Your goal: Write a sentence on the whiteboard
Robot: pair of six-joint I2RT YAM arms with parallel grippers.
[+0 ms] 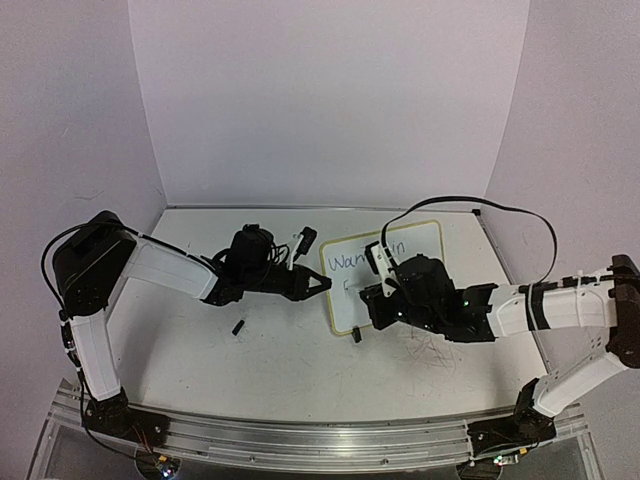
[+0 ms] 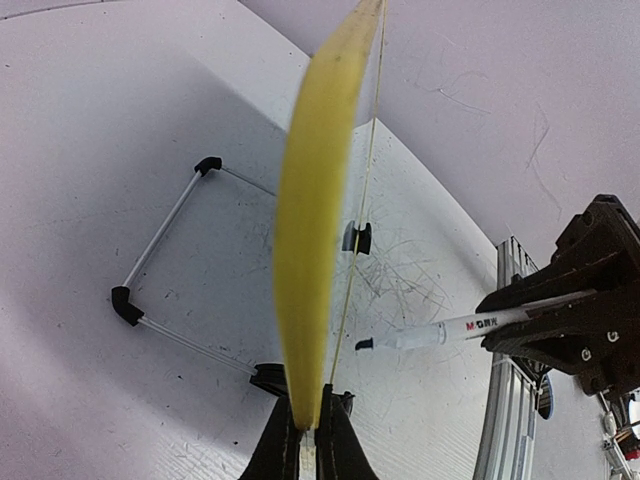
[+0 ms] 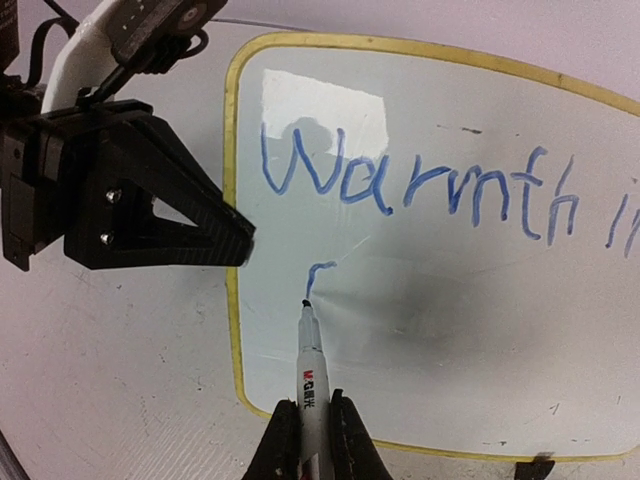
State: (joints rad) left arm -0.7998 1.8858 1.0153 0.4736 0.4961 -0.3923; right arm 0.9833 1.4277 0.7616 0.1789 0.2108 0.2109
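Whiteboard point(image 3: 450, 340) holds the sentence point(image 3: 455, 195) partly written: "Warmth in" on the far line, one stroke on the near line, and judging by that, most words remain. Right gripper point(image 3: 308, 435) clamps the marker point(image 3: 309, 380); left gripper point(image 2: 306, 430) pinches the board's edge.

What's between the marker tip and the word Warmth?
Right wrist view: one short curved blue stroke rises from the marker tip; the rest of the whiteboard up to Warmth is bare.

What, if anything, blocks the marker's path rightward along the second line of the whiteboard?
Nothing visible. The whiteboard right of the marker tip is bare below the sentence's first line. The left gripper clamps the board's edge behind the tip; the right gripper holds the marker.
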